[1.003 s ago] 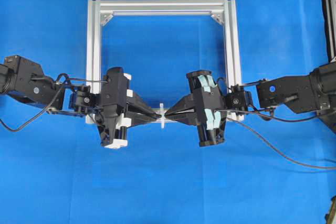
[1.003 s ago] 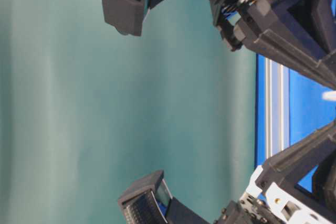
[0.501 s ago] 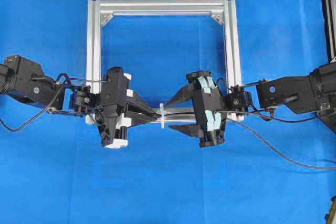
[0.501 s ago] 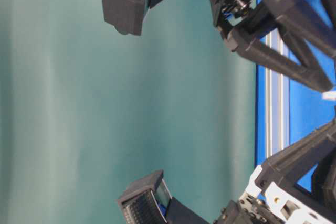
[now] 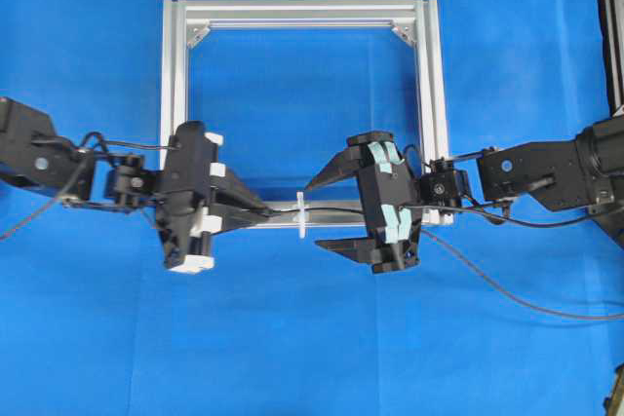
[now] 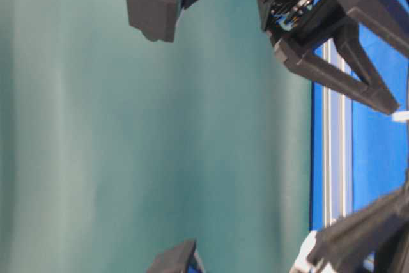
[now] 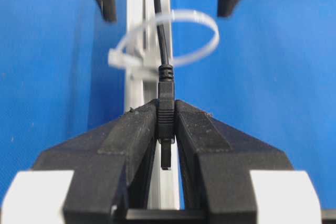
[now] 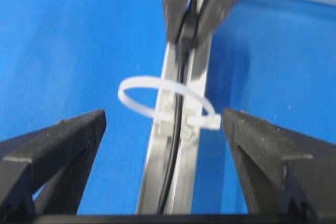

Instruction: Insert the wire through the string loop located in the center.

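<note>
Wire (image 7: 160, 40) already threaded through string loop (image 7: 173, 35) on frame's front rail (image 5: 341, 212). Left gripper (image 7: 166, 129) clamps the connector; right gripper (image 8: 163, 145) spread wide, empty. Remaining: pull slack through.

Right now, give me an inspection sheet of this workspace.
Surface: blue cloth, flat.
Job's things: the wire runs through the string loop on the aluminium frame's near rail; its plug is past the loop.
Clutter: nothing seen.
Grippers: left gripper is shut on the plug; right gripper is open, straddling the rail beside the loop.
Cables: arm cables trail over the cloth.
Surroundings: plain green backdrop; dark equipment at the right edge.
</note>
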Robot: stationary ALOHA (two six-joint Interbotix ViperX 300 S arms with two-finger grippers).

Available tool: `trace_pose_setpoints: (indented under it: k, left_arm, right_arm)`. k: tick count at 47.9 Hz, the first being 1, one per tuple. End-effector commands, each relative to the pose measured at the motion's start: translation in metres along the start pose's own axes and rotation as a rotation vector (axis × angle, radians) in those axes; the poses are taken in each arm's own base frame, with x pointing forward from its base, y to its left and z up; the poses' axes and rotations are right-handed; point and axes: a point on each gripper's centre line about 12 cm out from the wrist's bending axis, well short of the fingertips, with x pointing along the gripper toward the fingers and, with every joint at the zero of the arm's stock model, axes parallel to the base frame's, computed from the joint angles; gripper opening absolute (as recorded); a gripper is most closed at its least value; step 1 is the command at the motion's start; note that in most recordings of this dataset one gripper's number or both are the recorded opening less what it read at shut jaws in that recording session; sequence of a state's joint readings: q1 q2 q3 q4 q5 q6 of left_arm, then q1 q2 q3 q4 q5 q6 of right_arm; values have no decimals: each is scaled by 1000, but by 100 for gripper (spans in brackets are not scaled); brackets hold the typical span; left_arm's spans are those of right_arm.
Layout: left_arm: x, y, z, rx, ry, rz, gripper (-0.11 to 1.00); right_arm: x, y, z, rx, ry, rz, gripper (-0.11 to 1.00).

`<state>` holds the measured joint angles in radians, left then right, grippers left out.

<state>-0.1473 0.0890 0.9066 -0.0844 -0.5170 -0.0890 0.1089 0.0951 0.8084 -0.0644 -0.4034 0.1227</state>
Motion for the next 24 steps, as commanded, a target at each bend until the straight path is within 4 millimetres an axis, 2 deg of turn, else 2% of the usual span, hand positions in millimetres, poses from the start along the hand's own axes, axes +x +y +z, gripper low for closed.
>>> trace_pose_setpoints:
  k: [1,11,24]
  left_arm:
    - [-14,-5,9,4,-36,-18,8]
    - [-50,-11,-6,18,-27,-47,8]
    - [-91,-9,-29,4,-14,-63,8]
  right_arm:
    - [-7,2,13,-2,-41,5,87]
    - [-13,2,16,-2,-53,5,87]
    - [-14,4,15,-4,-42,8,87]
